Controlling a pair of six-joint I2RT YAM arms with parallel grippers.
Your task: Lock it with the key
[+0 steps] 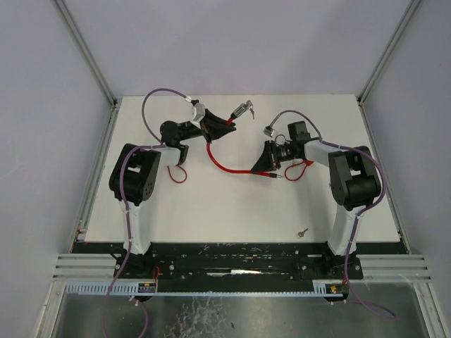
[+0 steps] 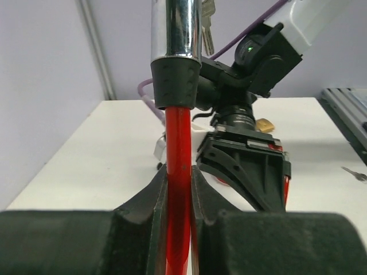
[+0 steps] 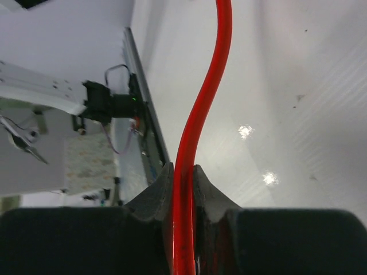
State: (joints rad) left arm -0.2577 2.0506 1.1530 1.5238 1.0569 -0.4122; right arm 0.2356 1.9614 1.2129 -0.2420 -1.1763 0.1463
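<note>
Cable lock (image 1: 224, 166) is seen slung between the two hands over the middle of the white bench (image 1: 176, 211). The left hand (image 2: 179, 192) is clenched on the red cable (image 2: 179, 149) just below a black ribbed collar (image 2: 175, 83) and a polished chrome barrel (image 2: 175, 28), with keys (image 2: 207, 26) seen beside the barrel. The right hand (image 3: 182, 186) is clamped on the same cable nearer its other end, where a second metal fitting (image 1: 270, 130) is glimpsed. A loose key (image 1: 301, 232) is seen lying on the bench near the right arm's base. The cable is judged limp yet springy under a glossy, slick plastic skin, so twisting and sliding between the fingers should be expected. The metal ends are judged rigid and heavier. Hold is best taken close behind each end, as is done now, so that the tips can be steered together.
</note>
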